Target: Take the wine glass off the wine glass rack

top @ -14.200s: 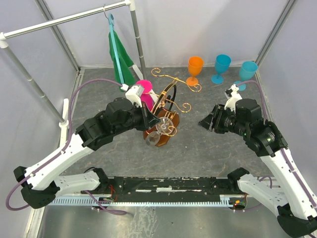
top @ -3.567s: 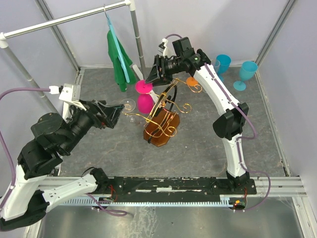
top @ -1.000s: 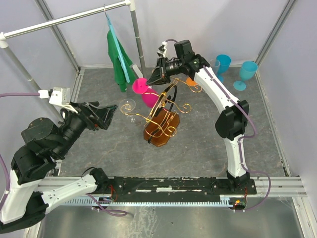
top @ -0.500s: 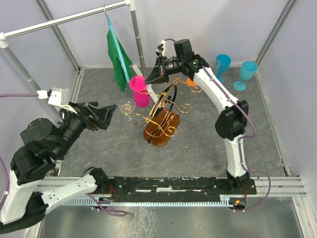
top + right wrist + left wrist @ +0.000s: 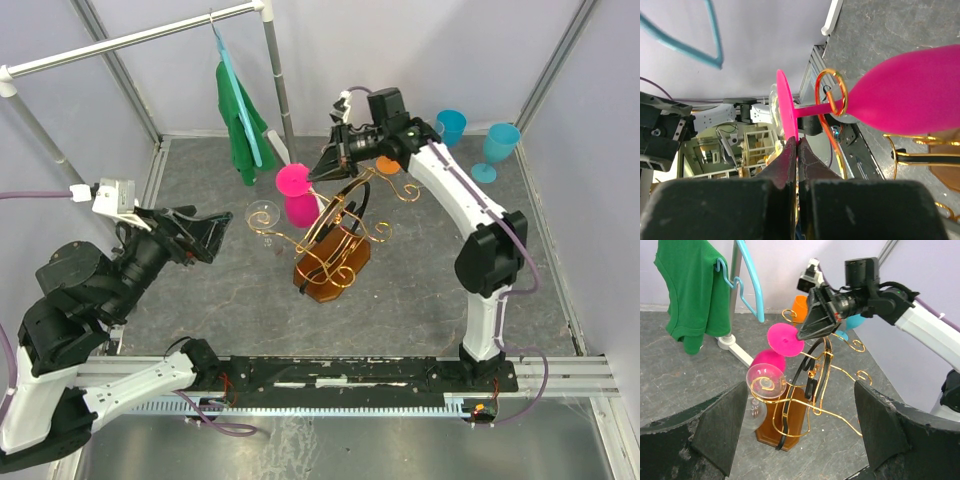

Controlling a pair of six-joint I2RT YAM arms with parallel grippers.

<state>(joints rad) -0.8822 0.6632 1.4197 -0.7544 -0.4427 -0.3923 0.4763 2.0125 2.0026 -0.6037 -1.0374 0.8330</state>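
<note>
A: The pink wine glass [image 5: 298, 205] was seen hanging foot-up and tilted at the rear left of the wine glass rack [image 5: 330, 270], with its foot pinched in the right pincer [image 5: 325, 172].

B: Confirmed from the right wrist view. Both fingers [image 5: 780, 172] were pressed together on the rim of the pink foot, and the stem was threaded through a gold scroll loop [image 5: 832, 98].

A: So the glass was not yet freed from the wire. And the left pincer [image 5: 205, 232]?

B: It was found spread wide with nothing between its fingers, held apart from the rack on its left side and pointed towards it.

A: A clear glass [image 5: 765, 381] was noted hanging from a nearer scroll, just beside the pink one.

B: The rack's amber base [image 5: 787, 422] was seen resting on the grey worktop [image 5: 420, 300]. An orange glass [image 5: 800, 305] was spotted behind the rack, and a blue glass [image 5: 451, 128] stood further right.
</note>
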